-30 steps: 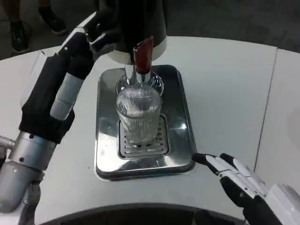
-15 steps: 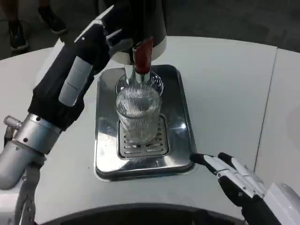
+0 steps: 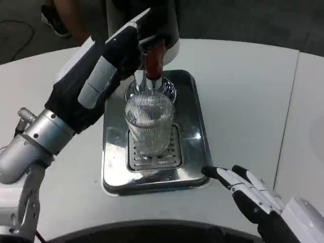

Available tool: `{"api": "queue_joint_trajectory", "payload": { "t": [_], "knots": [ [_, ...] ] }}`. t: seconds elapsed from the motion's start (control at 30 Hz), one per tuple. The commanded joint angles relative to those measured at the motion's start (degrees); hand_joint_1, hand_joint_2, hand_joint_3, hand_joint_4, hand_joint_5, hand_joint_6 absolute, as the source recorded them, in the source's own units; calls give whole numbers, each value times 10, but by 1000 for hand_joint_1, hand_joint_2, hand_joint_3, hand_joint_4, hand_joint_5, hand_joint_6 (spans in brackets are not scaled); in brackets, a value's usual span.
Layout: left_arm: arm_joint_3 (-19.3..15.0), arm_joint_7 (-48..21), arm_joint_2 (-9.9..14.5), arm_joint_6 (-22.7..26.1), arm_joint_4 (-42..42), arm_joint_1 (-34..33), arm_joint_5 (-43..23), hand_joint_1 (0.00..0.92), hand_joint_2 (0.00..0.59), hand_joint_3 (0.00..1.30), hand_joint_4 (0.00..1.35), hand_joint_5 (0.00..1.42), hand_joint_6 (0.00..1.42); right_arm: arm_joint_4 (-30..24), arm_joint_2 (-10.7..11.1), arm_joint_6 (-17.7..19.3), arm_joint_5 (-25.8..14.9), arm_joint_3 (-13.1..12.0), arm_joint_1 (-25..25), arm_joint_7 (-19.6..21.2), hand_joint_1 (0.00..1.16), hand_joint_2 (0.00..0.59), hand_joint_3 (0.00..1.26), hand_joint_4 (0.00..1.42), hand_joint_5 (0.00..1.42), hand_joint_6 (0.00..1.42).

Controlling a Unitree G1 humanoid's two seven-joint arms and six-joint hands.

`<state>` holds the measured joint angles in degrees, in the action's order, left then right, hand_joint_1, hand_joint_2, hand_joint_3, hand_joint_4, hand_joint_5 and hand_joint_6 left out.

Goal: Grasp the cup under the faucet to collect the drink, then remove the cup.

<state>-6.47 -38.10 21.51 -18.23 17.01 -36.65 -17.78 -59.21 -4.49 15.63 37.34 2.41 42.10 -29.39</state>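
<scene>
A clear ribbed glass cup stands upright on the grate of the steel drip tray, right under the faucet with its red lever. My left hand reaches over the tray from the left, its fingers up against the red lever and the dark dispenser body; whether they grip the lever is hidden. My right hand is held open above the table by the tray's front right corner, fingers spread and pointing left, apart from the cup.
The dark dispenser with a white base stands behind the tray. The white table spreads to the right. A seam runs down the table at far right. Someone's shoe shows on the floor at top left.
My left arm has swung right and forward, carrying the hand from the dispenser's left side to the red lever. The right hand has crept slightly left toward the tray corner. The cup has not moved.
</scene>
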Motion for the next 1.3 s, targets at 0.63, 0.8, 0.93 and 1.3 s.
{"api": "queue_joint_trajectory", "payload": {
  "t": [0.63, 0.8, 0.93, 1.3],
  "knots": [
    [38, -68, 107, -87, 19, -16, 98, 0, 70, 164, 92, 165, 144, -8, 13, -43, 25, 33, -27, 8, 394, 521, 123, 84, 2, 0],
    [46, -67, 115, -99, 20, -13, 108, 0, 70, 165, 93, 166, 144, -8, 18, -58, 33, 45, -39, 11, 395, 520, 124, 84, 2, 0],
    [52, -65, 121, -109, 23, -13, 119, 0, 71, 171, 95, 171, 144, -8, 20, -70, 39, 56, -50, 16, 399, 515, 124, 84, 2, 0],
    [61, -57, 135, -125, 28, -9, 135, 0, 77, 175, 110, 180, 133, 17, 31, -111, 66, 110, -89, 49, 579, 433, 115, 84, 15, 32]
  ]
}}
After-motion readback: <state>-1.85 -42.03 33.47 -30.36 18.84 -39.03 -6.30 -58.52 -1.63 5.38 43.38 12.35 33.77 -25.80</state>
